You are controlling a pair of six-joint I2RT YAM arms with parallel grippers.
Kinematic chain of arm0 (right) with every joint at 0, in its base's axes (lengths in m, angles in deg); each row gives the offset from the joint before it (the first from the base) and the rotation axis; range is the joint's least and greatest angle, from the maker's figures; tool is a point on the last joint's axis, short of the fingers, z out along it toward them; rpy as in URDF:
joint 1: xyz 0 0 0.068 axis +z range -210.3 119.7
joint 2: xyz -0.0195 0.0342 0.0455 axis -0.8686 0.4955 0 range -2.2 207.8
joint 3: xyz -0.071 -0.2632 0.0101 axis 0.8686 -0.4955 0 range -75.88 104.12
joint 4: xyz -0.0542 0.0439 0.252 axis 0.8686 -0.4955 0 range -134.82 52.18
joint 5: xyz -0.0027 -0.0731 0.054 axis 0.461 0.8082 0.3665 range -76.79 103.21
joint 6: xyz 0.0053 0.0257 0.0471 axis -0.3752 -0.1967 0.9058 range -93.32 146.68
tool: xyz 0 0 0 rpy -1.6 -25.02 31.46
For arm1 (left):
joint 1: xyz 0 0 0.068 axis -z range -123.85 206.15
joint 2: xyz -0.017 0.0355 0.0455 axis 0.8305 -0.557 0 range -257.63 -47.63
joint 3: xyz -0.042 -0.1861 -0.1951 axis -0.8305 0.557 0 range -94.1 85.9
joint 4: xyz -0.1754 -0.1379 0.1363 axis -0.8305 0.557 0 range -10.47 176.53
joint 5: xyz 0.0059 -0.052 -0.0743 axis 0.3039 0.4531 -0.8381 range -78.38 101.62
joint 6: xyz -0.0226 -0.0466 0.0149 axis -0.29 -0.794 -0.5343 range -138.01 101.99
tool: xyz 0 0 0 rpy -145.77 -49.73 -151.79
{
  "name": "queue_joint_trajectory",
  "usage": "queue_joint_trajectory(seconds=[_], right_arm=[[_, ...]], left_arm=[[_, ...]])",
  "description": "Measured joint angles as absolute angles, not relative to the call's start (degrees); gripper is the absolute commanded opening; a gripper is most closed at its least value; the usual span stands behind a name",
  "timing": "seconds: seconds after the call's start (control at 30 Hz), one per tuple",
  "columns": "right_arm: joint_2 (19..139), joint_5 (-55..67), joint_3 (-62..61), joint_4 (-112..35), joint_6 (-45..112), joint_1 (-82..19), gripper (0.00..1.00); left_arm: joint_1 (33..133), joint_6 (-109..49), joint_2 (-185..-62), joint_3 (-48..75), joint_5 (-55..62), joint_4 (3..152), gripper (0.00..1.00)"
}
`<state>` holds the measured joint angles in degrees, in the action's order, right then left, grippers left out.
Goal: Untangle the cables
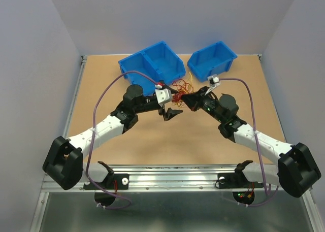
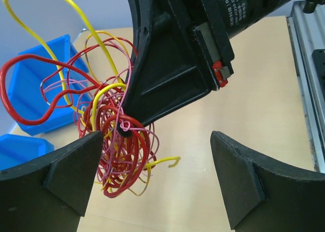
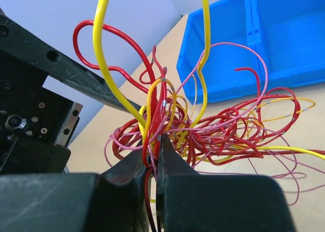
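The cables [image 3: 223, 121] are bunching in a loose knot of thin, glossy strands in red, yellow and pink, sitting near two blue plastic bins [image 1: 152, 64] at the far side of the tan table [image 1: 152, 140]. The right gripper [image 3: 156, 151] is pinching a few red and yellow strands, its matte black jaws pressed nearly together. The left gripper [image 2: 156, 140] is gaping wide and holding nothing, with the tangle just beside one of its wedge-shaped fingers [image 2: 76, 166]. From above, the arms are hiding much of the knot, which is perhaps hanging clear of the board.
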<state>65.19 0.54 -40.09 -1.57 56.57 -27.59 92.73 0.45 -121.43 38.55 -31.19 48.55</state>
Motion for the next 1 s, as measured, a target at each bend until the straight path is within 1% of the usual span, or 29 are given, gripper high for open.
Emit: queue_joint_trajectory(seconds=[0.07, 0.1, 0.13, 0.17, 0.2, 0.23, 0.27, 0.3, 0.33, 0.37, 0.43, 0.53, 0.73, 0.77, 0.8, 0.83, 1.0], right_arm=[[65.85, -0.23, -40.09, -1.72, 56.92, -27.41, 0.01], [66.09, -0.53, -40.09, -1.85, 56.94, -27.28, 0.0], [66.51, -1.03, -40.09, -1.98, 56.96, -27.08, 0.01], [66.68, -1.41, -40.09, -2.05, 56.96, -26.91, 0.01], [66.79, -1.86, -40.09, -2.29, 56.94, -26.76, 0.03], [66.81, -2.11, -40.09, -2.4, 56.94, -26.58, 0.06], [66.81, -1.95, -40.09, -2.55, 56.61, -26.41, 0.1], [66.83, -1.47, -40.09, -2.75, 56.46, -26.47, 0.28], [66.83, -1.08, -40.09, -3.14, 56.37, -26.67, 0.42], [66.81, -0.86, -40.09, -3.42, 55.96, -26.84, 0.56], [66.4, -0.68, -40.09, -3.27, 55.8, -26.76, 0.72], [64.63, 1.26, -40.4, -3.58, 54.91, -26.23, 0.82], [58.55, 6.2, -43.77, -3.88, 47.72, -26.08, 0.83], [57.94, 6.2, -44.53, -3.91, 45.62, -26.08, 0.86], [57.65, 5.44, -45.32, -4.01, 43.1, -26.08, 0.96], [57.68, 4.52, -45.84, -4.06, 40.83, -26.08, 0.98], [58.88, -1.56, -48.86, -3.42, 29.84, -26.08, 1.0]], left_arm=[[93.27, 1.17, -121.8, 38.55, -28.59, 48.63, 0.94], [93.4, 1.28, -122.13, 38.55, -27.65, 48.7, 0.88], [93.58, 1.35, -122.79, 38.44, -25.55, 48.72, 0.73], [93.6, 1.39, -123.51, 38.26, -24.5, 48.94, 0.63], [93.64, 1.13, -124.51, 38.04, -23.08, 49.16, 0.44], [93.67, 1.41, -125.78, 37.59, -21.48, 49.6, 0.36], [93.67, 0.97, -127.09, 36.97, -21.18, 50.27, 0.16], [93.71, 0.82, -127.77, 36.65, -21.02, 50.6, 0.08], [94.37, 0.89, -128.56, 36.19, -20.46, 50.93, 0.0], [94.52, 0.8, -128.84, 35.99, -19.47, 51.37, 0.0], [94.26, 0.8, -129.02, 35.9, -17.9, 52.09, 0.0], [93.6, 0.76, -129.02, 35.9, -16.72, 52.7, 0.0], [90.69, -2.26, -129.02, 35.12, -18.34, 53.92, 0.0], [89.88, -2.96, -129.02, 34.53, -19.23, 54.4, 0.0], [88.99, -3.92, -129.13, 33.35, -20.37, 55.63, 0.0], [88.51, -4.67, -129.28, 32.08, -21.29, 56.63, 0.0], [87.31, -8.56, -131.22, 23.47, -25.7, 62.86, 0.0]])
